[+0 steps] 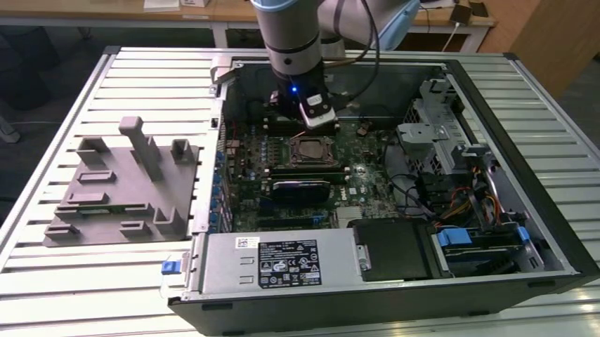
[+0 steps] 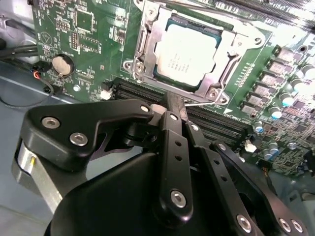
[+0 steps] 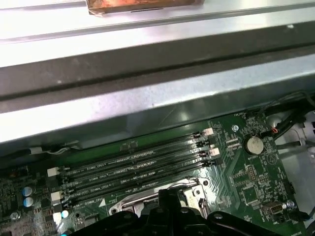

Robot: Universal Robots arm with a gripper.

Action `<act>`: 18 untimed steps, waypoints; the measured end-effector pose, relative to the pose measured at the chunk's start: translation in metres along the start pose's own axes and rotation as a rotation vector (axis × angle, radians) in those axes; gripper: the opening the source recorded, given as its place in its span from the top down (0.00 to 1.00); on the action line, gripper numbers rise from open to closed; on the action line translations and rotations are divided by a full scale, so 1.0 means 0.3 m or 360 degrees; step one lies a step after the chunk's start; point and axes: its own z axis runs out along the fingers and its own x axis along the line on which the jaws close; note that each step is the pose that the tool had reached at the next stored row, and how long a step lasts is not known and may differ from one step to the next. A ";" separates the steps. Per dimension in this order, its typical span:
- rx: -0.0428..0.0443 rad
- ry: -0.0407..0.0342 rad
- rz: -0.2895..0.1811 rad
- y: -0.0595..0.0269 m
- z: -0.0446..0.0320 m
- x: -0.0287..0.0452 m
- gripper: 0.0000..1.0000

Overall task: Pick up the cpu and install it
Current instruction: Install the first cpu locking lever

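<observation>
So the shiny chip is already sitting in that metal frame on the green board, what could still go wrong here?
The cpu lies in its socket frame, with the gripper close above the frame's edge. A few risks, as I judge them:
1. If the chip is not seated flat, any press could harm the socket underneath; the pictures cannot confirm that it is flat.
2. The gripper hangs close over the memory slots and could knock them.
</observation>
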 end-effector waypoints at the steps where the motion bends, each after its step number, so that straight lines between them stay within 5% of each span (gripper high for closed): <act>1: -0.0001 0.0000 0.0000 0.003 0.001 0.001 0.89; 18: -0.0025 0.0012 -0.0029 0.018 0.025 -0.009 0.89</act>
